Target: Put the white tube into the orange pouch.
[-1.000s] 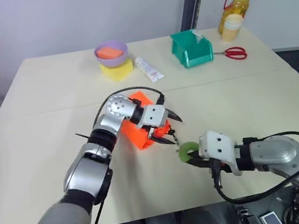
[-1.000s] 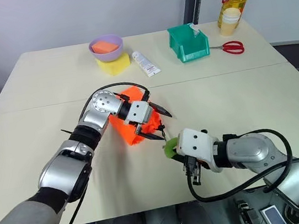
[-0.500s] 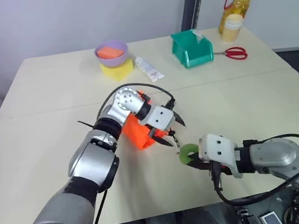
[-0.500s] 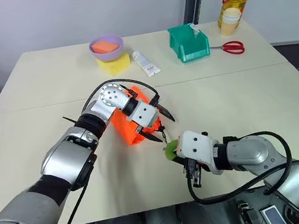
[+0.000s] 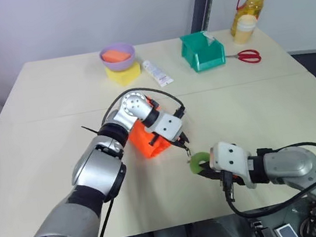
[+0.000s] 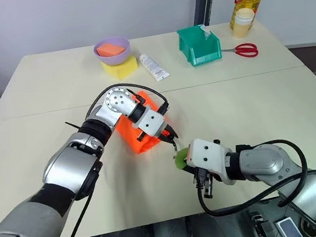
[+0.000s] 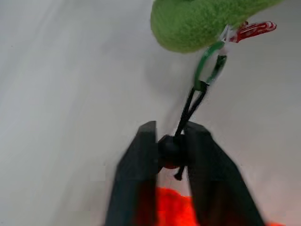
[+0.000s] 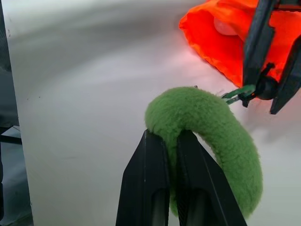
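Left pincer (image 7: 170,141): pinching the dark toggle (image 7: 170,151) on the pouch cord | Right pincer (image 8: 170,141): pressed onto the fuzzy green disc (image 8: 211,127) at the cord's end, near the desk's (image 5: 39,111) front edge | Orange pouch (image 5: 145,142): on desk centre, mouth open | White tube (image 8: 225,26): on the desk near the teal bin

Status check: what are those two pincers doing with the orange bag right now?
Left pincer shut on cord toggle. Right pincer shut on green disc. White tube outside orange pouch. Nothing obstructing.
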